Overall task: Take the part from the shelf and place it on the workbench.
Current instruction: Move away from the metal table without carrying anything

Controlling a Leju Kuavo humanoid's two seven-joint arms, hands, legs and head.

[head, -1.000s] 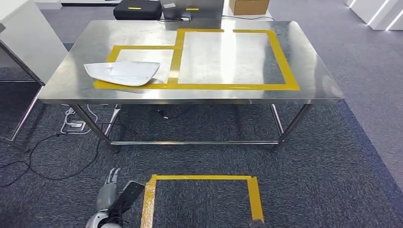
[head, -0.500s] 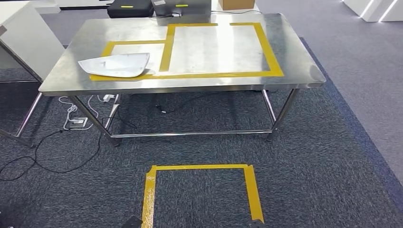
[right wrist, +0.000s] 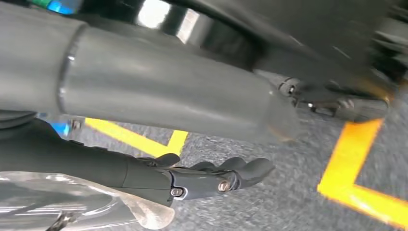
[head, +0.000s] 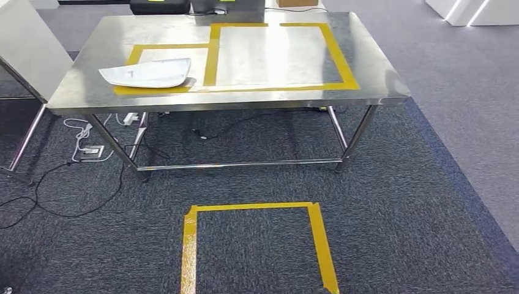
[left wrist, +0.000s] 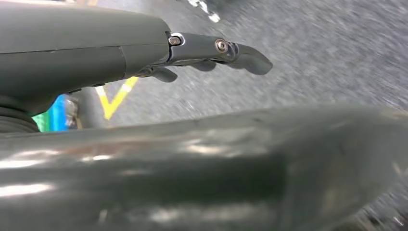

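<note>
The white curved part lies flat on the steel workbench, partly over the smaller yellow-taped box at its left end. Nothing touches it. My left hand hangs over dark carpet with its fingers stretched out and nothing in them. My right hand also hangs above the carpet, fingers extended and only slightly curved, holding nothing. A glossy pale surface sits beside the right hand at the picture's edge; I cannot tell what it is.
A yellow tape square marks the carpet in front of the workbench. Cables and a power strip lie under the bench's left end. A white cabinet stands at the left, and a black case sits at the bench's far edge.
The whole head view has shifted: the workbench now looks smaller and higher in the picture, so the camera has moved. My left hand has dropped out of the bottom left of the head view.
</note>
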